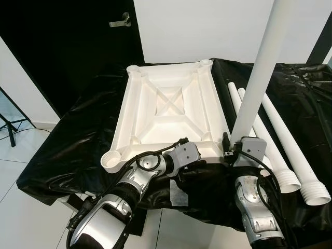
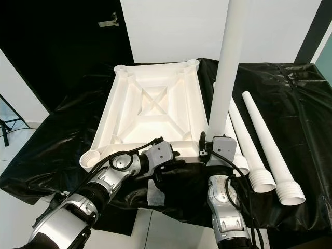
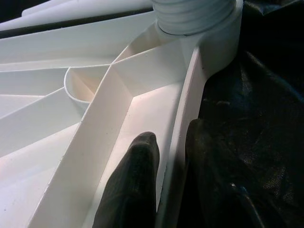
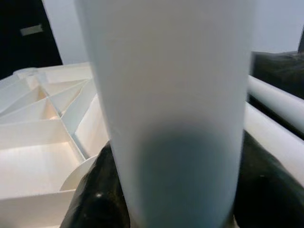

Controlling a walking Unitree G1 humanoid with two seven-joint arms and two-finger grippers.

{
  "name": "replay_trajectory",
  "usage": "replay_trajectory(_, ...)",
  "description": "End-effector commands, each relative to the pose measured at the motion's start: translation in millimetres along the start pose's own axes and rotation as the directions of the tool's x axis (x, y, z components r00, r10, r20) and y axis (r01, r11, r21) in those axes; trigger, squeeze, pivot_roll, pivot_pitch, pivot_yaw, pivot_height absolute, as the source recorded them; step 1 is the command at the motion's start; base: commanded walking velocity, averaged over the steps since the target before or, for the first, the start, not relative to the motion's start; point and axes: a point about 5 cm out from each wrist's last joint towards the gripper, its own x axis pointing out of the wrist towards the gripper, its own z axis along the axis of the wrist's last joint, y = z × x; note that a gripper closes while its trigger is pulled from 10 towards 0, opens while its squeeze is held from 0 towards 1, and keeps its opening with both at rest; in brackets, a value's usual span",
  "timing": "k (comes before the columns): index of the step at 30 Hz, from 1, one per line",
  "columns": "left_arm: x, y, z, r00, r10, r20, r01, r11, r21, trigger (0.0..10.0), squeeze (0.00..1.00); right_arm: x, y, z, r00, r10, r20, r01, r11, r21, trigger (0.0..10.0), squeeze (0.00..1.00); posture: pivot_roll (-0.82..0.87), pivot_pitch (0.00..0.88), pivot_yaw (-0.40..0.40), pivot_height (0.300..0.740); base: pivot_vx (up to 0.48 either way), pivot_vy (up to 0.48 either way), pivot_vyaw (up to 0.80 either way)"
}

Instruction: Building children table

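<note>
A white table top (image 1: 124,106) lies upside down on a surface covered in black sheet, its ribs facing up. One white leg (image 1: 262,67) stands upright at the near right corner, its ribbed end (image 3: 194,14) seated in the corner socket (image 3: 221,42). My right gripper (image 1: 234,146) is shut on this leg low down; the black fingers (image 4: 95,199) hug both sides of it. My left gripper (image 1: 193,165) is shut on the top's near rim (image 3: 183,128), one finger (image 3: 133,185) inside and one outside.
Three loose white legs (image 1: 288,137) lie side by side on the black sheet (image 1: 67,150) to the right. The near left socket (image 1: 111,160) stands empty. A black door with a handle (image 1: 120,21) is behind; tiled floor (image 1: 26,212) lies at left.
</note>
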Motion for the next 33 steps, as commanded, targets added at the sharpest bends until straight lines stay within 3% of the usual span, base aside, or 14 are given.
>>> replay_trajectory(1, -4.1, -35.1, -43, 0.963, -0.2, -0.179, 0.18, 0.976, -0.124, 10.0, 0.0, -4.8, 3.5, -11, 0.996, 0.073, -0.048, -0.075, 0.996, -0.039, 10.0, 1.0, -0.05, 0.0, 0.047, 0.74, 0.0, 0.0, 0.0)
replay_trajectory(4, -3.5, -35.4, -43, 0.963, -0.201, -0.177, 0.181, 0.976, -0.122, 10.0, 0.0, -2.0, 6.0, -8, 0.989, 0.148, -0.025, -0.149, 0.988, -0.035, 10.0, 1.0, -0.05, 0.0, 0.047, 0.74, 0.0, 0.0, 0.0)
replay_trajectory(9, -3.0, -36.6, -43, 0.962, -0.203, -0.182, 0.183, 0.976, -0.121, 10.0, 0.0, 16.3, 3.4, 3, 0.957, 0.289, -0.002, -0.289, 0.956, -0.04, 10.0, 1.0, -0.06, 0.0, 0.048, 0.74, 0.0, 0.0, 0.0)
replay_trajectory(10, -2.7, -36.8, -43, 0.962, -0.204, -0.181, 0.184, 0.975, -0.122, 10.0, 0.0, 18.3, 4.0, 2, 0.94, 0.34, -0.02, -0.34, 0.94, -0.036, 10.0, 0.0, -0.06, 0.0, 0.048, 0.74, 0.0, 0.0, 0.0)
replay_trajectory(13, -2.2, -37.0, -43, 0.962, -0.205, -0.18, 0.185, 0.975, -0.123, 10.0, 0.0, 19.6, 4.5, 1, 0.92, 0.39, -0.04, -0.391, 0.92, -0.03, 10.0, 0.0, -0.06, 0.0, 0.048, 0.74, 0.0, 0.0, 0.0)
replay_trajectory(15, -1.4, -37.5, -42, 0.963, -0.204, -0.176, 0.183, 0.975, -0.126, 10.0, 0.0, 15.4, 2.0, -2, 0.861, 0.505, -0.068, -0.508, 0.861, -0.034, 10.0, 0.0, -0.06, 0.0, 0.042, 0.74, 0.0, 0.0, 0.0)
replay_trajectory(16, -1.3, -37.9, -43, 0.963, -0.203, -0.175, 0.182, 0.975, -0.127, 10.0, 0.0, 14.0, -0.3, -3, 0.835, 0.544, -0.083, -0.548, 0.836, -0.038, 9.1, 0.0, -0.06, 0.0, 0.041, 0.74, 0.0, 0.0, 0.0)
replay_trajectory(18, -1.3, -38.4, -43, 0.964, -0.202, -0.175, 0.181, 0.975, -0.128, 10.0, 0.0, 13.3, -2.9, -3, 0.814, 0.572, -0.097, -0.578, 0.815, -0.041, 9.1, 0.0, -0.06, 0.0, 0.041, 0.74, 0.0, 0.0, 0.0)
replay_trajectory(19, -1.6, -38.8, -43, 0.963, -0.202, -0.176, 0.181, 0.975, -0.129, 10.0, 0.0, 12.1, -4.2, -3, 0.793, 0.602, -0.1, -0.607, 0.794, -0.036, 0.0, 0.0, -0.06, 0.0, 0.039, 0.74, 0.0, 0.0, 0.0)
replay_trajectory(21, -2.0, -39.2, -44, 0.963, -0.203, -0.177, 0.181, 0.975, -0.131, 10.0, 0.0, 10.8, -5.8, -3, 0.756, 0.646, -0.104, -0.651, 0.758, -0.023, 0.0, 0.0, -0.06, 0.0, 0.04, 0.74, 0.0, 0.0, 0.0)
replay_trajectory(24, -2.2, -39.2, -45, 0.963, -0.203, -0.178, 0.181, 0.975, -0.132, 10.0, 0.0, 10.5, -6.7, -3, 0.738, 0.666, -0.108, -0.671, 0.741, -0.013, 0.0, 0.0, -0.06, 0.0, 0.04, 0.74, 0.0, 0.0, 0.0)
replay_trajectory(30, -2.7, -38.2, -45, 0.963, -0.199, -0.179, 0.177, 0.975, -0.132, 10.0, 0.0, 10.1, -7.9, -6, 0.714, 0.688, -0.131, -0.694, 0.72, 0.002, 0.0, 0.0, -0.06, 0.0, 0.042, 0.74, 0.0, 0.0, 0.0)
replay_trajectory(33, -3.4, -37.2, -45, 0.963, -0.199, -0.181, 0.177, 0.976, -0.129, 10.0, 0.0, 3.8, -0.7, -18, 0.705, 0.688, -0.175, -0.692, 0.721, 0.046, 0.0, 0.0, -0.06, 0.0, 0.046, 0.74, 0.0, 0.0, 0.0)
